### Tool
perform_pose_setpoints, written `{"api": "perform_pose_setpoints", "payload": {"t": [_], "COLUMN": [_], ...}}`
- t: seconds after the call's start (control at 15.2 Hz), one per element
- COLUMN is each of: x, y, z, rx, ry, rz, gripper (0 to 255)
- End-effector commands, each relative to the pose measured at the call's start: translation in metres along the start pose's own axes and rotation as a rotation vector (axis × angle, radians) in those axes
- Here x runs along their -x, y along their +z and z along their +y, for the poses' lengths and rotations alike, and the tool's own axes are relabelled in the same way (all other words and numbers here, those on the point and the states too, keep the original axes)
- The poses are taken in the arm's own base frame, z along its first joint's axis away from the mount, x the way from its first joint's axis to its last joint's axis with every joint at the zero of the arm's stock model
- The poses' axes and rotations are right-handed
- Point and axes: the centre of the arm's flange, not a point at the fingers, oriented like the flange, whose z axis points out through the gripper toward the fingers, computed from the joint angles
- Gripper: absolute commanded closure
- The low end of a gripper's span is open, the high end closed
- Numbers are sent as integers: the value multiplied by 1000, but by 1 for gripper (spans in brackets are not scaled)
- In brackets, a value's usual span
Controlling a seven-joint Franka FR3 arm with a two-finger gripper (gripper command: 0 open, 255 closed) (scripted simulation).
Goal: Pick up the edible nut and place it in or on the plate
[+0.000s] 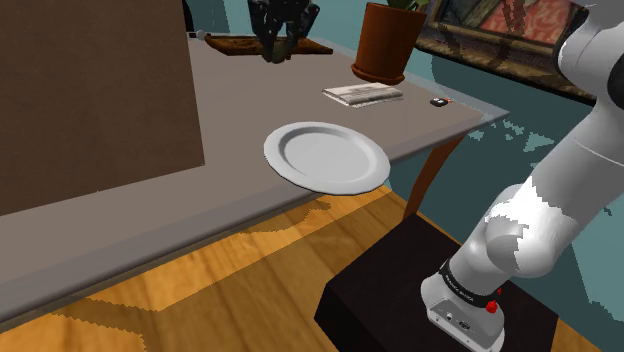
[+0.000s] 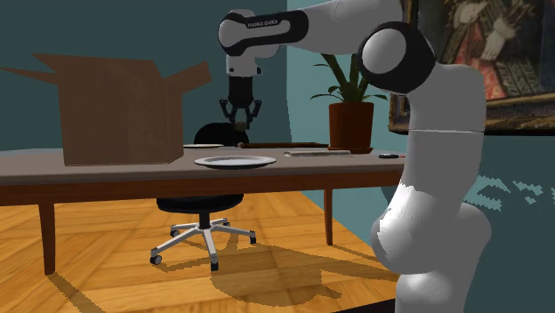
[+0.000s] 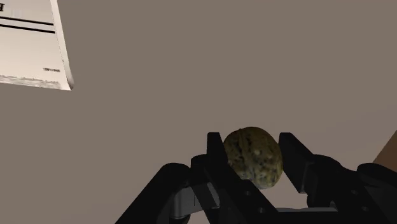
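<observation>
Box: big brown cardboard box (image 1: 95,100), flaps open, stood at the left end of the table (image 1: 150,220).
Chair: black office chair (image 2: 203,227) on the wood floor at the table's far side, right of the box.
Board: flat wooden board (image 1: 235,44) lay at the table's far edge.
Gripper: black gripper (image 1: 279,50) hung pointing down over the far part of the table, fingers clamped on the nut.
Nut: mottled olive-brown nut (image 3: 253,156), rounded, pinched between both fingertips and clear of the tabletop. It sat above the board's area; over it or just beside it, couldn't tell.
Plate: plain grey-white plate (image 1: 278,158), empty, nearer than the gripper and slightly right of it. Its near rim stuck out past the table's near edge. Well apart from the nut.
Pot: reddish-brown plant pot (image 1: 385,40) with green leaves, far right on the table.
Papers: thin stack of printed paper (image 1: 362,94) lay just in front of the pot, between it and the plate.
Small item: small black object (image 1: 439,102) right of the papers, near the table's right corner; too small to identify.
Arm: white arm (image 1: 560,200) rose from the dark stand (image 1: 400,290) at the near right and reached across to the far left.
Painting: framed painting (image 2: 480,53) on the teal wall behind the arm.
</observation>
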Motion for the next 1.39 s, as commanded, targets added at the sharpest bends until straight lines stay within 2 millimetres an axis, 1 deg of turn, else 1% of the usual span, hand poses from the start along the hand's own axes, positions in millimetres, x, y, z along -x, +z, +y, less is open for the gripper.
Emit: {"api": "perform_pose_setpoints", "payload": {"t": [0.0, 0.92, 0.99, 1.32], "x": [23, 197, 204, 211], "y": [-6, -54, -56, -31], "z": [-6, -47, -48, -49], "rx": [0, 0, 0, 0], "ry": [1, 1, 1, 1], "rz": [0, 0, 0, 0], "gripper": [255, 255, 255, 255]}}
